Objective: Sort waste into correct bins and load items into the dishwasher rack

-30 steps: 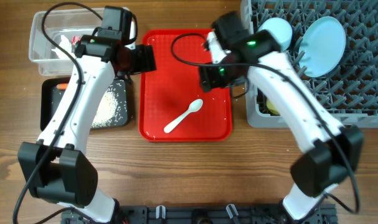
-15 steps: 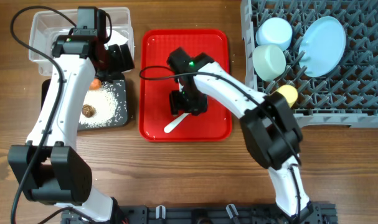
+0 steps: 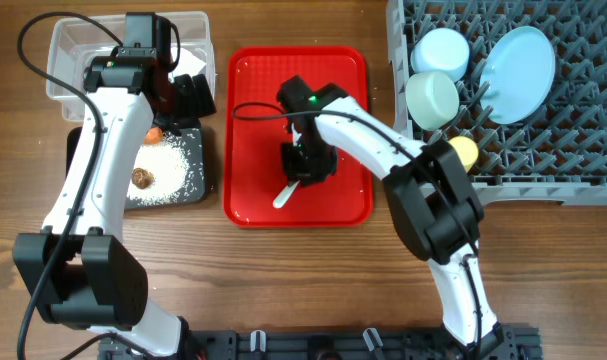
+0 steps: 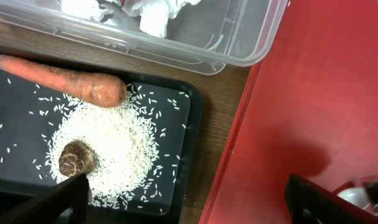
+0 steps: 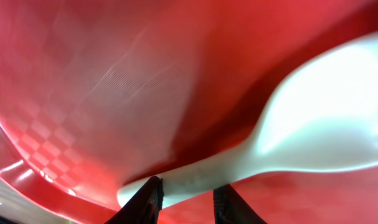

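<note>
Waste (image 4: 114, 149) is binned, crockery (image 3: 518, 60) racked; only the spoon (image 5: 313, 118) is left, straddled by the right pincer (image 5: 185, 202), clamping indeterminable; left pincer (image 4: 182, 190) gapes.

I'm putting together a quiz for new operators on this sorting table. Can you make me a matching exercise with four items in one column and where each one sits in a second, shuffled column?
Items
1. carrot
2. napkin
3. white spoon
4. yellow cup

Places
A. in the grey rack
B. in the black tray
C. on the red tray
D. in the clear tub

Pairs: 1-B, 2-D, 3-C, 4-A
</note>
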